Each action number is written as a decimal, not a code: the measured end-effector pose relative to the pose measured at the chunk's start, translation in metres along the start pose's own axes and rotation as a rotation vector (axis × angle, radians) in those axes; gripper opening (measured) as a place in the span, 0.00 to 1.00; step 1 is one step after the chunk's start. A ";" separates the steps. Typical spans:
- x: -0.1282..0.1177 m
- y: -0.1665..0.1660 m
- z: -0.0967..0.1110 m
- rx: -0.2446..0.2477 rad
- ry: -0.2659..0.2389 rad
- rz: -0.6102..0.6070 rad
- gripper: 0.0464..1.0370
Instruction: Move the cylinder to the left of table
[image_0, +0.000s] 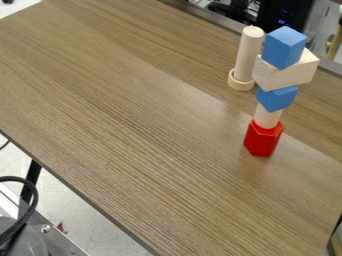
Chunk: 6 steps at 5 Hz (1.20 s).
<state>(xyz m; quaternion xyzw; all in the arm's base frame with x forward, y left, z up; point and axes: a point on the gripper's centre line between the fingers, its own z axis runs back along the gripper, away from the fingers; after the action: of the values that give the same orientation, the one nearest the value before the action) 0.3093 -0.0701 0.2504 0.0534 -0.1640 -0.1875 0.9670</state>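
A tall pale wooden cylinder (248, 52) stands upright at the right of the table (120, 110), near its far edge. Its lower end meets a round wooden ring (240, 82); whether it sits inside or on top, I cannot tell. Just to the right and nearer is a stacked tower. At its bottom is a red block (263, 139), with a short pale cylinder (267, 116) on it. Above come a small blue block (276, 98), a wide pale wooden block (287, 71) and a blue block (284, 47) on top.
The tower stands close beside the tall cylinder. Brown table surface stretches left and toward the front from both. Beyond the far edge is dark equipment (284, 15). Off the table at the lower left are a black cable (32, 202) and a metal frame (57, 237).
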 end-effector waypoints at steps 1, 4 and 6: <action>-0.002 -0.001 -0.010 -0.005 0.032 -0.003 0.96; 0.013 0.021 -0.024 -0.026 0.043 0.061 0.96; 0.022 0.038 -0.048 -0.019 0.035 0.142 0.96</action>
<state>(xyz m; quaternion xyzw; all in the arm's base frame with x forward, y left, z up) 0.3584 -0.0411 0.2179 0.0357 -0.1486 -0.1190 0.9811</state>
